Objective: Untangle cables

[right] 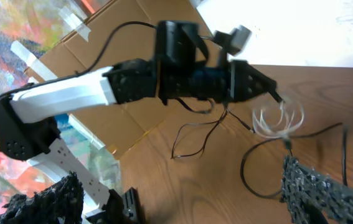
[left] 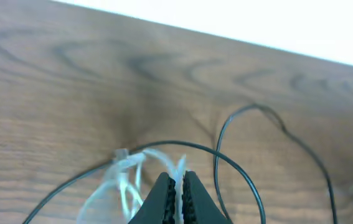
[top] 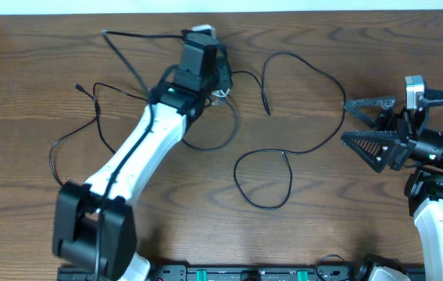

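Overhead view: the left arm (top: 139, 148) reaches from the near left corner across the wooden desk (top: 323, 226) toward its far edge. The left gripper (top: 205, 35) sits there at the far centre, with a bit of the clear cable (top: 203, 30) showing pale at its tip. A thin black cable (top: 264, 179) sprawls over the desk in loose loops, one closed loop near the middle and a wide arc running toward the right. More strands pass under the left arm and trail off to the left. The right gripper (top: 344, 121) is at the right edge, well apart from the left one, its jaws spread wide and holding nothing.

Left wrist view: the left gripper (left: 176, 182) is clenched, its two dark fingers pressed together on a strand of the clear cable (left: 126, 171). That cable's translucent loops hang to the left of the fingers. An arc of the black cable (left: 195, 145) curves just behind them, and another strand bends off to the right across the desk (left: 51, 93).

Right wrist view: the right gripper (right: 179, 171) stands released, one textured finger at each lower corner. Across from it the left gripper (right: 274, 94) holds the clear cable (right: 279, 119), whose coiled loops dangle above the desk (right: 325, 87). Strands of the black cable (right: 195, 140) hang and lie beneath it. Cardboard (right: 101, 50) stands behind the arm.
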Available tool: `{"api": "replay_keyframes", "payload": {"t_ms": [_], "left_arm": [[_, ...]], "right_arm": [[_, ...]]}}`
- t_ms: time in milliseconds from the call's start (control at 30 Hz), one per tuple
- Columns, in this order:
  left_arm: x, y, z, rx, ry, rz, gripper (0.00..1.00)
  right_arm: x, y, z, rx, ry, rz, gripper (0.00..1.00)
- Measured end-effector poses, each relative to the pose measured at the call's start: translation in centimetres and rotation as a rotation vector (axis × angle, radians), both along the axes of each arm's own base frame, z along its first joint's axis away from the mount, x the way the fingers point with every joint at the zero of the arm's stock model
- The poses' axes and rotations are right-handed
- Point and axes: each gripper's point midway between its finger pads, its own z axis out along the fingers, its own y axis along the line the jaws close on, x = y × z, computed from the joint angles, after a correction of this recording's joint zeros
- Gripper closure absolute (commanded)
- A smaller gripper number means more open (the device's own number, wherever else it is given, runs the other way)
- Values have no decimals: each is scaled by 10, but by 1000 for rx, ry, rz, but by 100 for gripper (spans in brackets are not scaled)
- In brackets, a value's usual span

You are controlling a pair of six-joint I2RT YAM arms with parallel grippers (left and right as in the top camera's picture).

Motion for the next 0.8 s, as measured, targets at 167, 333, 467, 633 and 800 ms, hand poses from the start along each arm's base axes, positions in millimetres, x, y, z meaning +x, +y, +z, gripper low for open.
{"api": "replay_keyframes", "payload": {"t_ms": [167, 333, 467, 633, 800], "left_arm": [[1, 21, 30, -14, -63, 48, 92], [2, 47, 62, -33, -133, 104, 93], [0, 67, 76, -37, -156, 143, 92], [-12, 79, 52, 2, -50, 161, 92], [-25, 77, 16, 85, 75, 116, 56]], "right_arm": [[0, 0, 0, 0, 0, 0, 1], [-1, 0, 0, -2, 0, 3, 1], [-1, 0, 0, -2, 1, 3, 1], [0, 0, 0, -2, 0, 3, 1], [-1, 0, 0, -5, -7, 3, 1]]}}
